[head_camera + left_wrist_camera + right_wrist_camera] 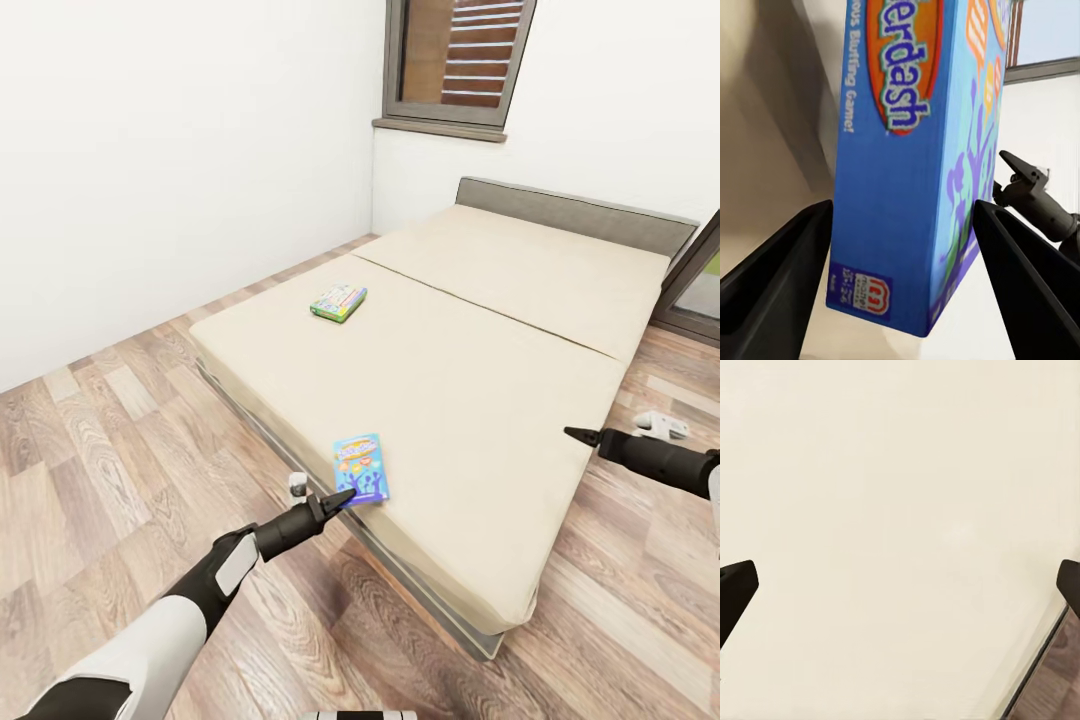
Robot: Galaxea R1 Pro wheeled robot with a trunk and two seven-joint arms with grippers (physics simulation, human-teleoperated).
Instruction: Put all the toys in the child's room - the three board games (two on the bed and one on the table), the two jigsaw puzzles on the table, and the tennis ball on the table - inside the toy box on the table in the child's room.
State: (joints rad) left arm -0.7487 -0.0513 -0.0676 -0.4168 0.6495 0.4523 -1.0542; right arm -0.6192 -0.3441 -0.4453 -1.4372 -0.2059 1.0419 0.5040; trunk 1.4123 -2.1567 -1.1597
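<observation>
A small blue board game (362,467) with cartoon figures lies at the near edge of the bed (480,380), on its cream mattress. My left gripper (345,497) is at the box's near corner. In the left wrist view its two fingers (795,262) press on both sides of the blue box (915,150), shut on it. A second board game (339,301), green and multicoloured, lies flat near the mattress's far left edge. My right gripper (572,433) hovers over the bed's right edge, open, with bare mattress (900,472) beneath it. It also shows in the left wrist view as the right gripper (1020,176).
White walls stand at the left and back, with a shuttered window (460,60) above the grey headboard (570,210). Wood plank floor (110,440) surrounds the bed. A small white part of my left arm shows by the bed's near side, and a white part of my right arm shows at right.
</observation>
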